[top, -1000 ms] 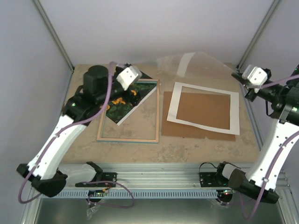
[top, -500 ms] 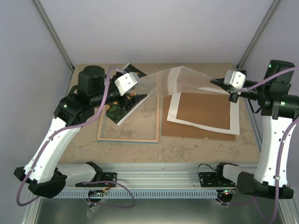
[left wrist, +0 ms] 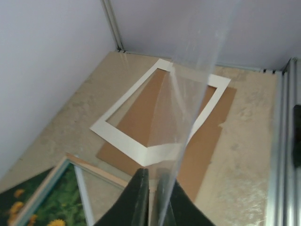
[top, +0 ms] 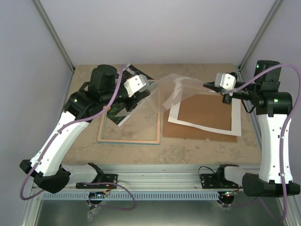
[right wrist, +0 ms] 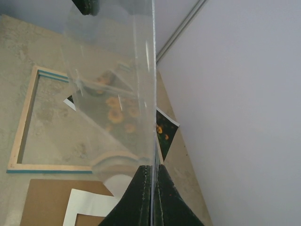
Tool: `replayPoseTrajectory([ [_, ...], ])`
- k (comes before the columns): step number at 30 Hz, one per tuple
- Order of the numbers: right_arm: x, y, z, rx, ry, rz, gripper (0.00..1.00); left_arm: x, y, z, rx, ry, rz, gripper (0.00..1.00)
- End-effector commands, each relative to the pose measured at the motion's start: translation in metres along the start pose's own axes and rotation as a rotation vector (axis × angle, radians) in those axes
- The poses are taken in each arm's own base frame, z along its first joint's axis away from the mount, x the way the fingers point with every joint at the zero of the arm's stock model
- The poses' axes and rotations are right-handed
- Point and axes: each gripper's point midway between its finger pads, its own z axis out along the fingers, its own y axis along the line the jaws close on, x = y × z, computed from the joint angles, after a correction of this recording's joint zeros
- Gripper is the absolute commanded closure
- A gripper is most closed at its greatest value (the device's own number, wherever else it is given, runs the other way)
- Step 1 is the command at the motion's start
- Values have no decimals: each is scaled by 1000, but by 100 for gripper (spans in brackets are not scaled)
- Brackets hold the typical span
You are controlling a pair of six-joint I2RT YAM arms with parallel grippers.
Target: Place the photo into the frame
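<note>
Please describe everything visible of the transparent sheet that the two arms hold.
The clear sheet is thin, colourless and glossy, like flexible plastic. It hangs above the table, bowed, spanning the air over the frame and the white mat. The left gripper pinches one edge, the right gripper the opposite edge.

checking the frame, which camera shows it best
Top external: the frame shows almost whole, its far left corner under the left arm. Right wrist sees it partly through the clear sheet; left wrist only one corner.
</note>
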Motion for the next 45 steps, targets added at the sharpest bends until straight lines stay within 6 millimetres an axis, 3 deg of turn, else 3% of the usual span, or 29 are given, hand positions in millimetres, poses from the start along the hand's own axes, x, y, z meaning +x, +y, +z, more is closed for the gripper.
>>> replayPoseTrajectory([
  [1,1,-8,6,2,-20,-4,99,9,-9,3,37,9,-33,98],
  [3,5,-15,8,17,-14,34,91,11,-7,4,29,4,-77,100],
  [6,16,-33,13,79,18,125,47,11,0,2,54,-29,-186,100],
  [7,22,-41,14,109,35,157,36,11,3,0,65,-43,-228,100],
  [12,53,-61,14,208,70,315,14,13,5,-3,199,-108,-428,100],
  [16,94,-77,1,282,72,482,9,32,15,10,263,-107,-618,100],
  [19,128,-79,-6,286,43,649,8,59,30,25,280,-78,-736,100],
  [25,168,-59,9,215,8,807,10,129,72,61,202,60,-887,100],
  [33,200,-29,59,100,41,915,17,244,126,90,54,325,-958,100],
  [39,218,1,100,7,77,950,18,319,170,93,-150,502,-944,100],
  [45,226,33,140,-82,112,958,21,354,187,95,-200,555,-989,100],
])
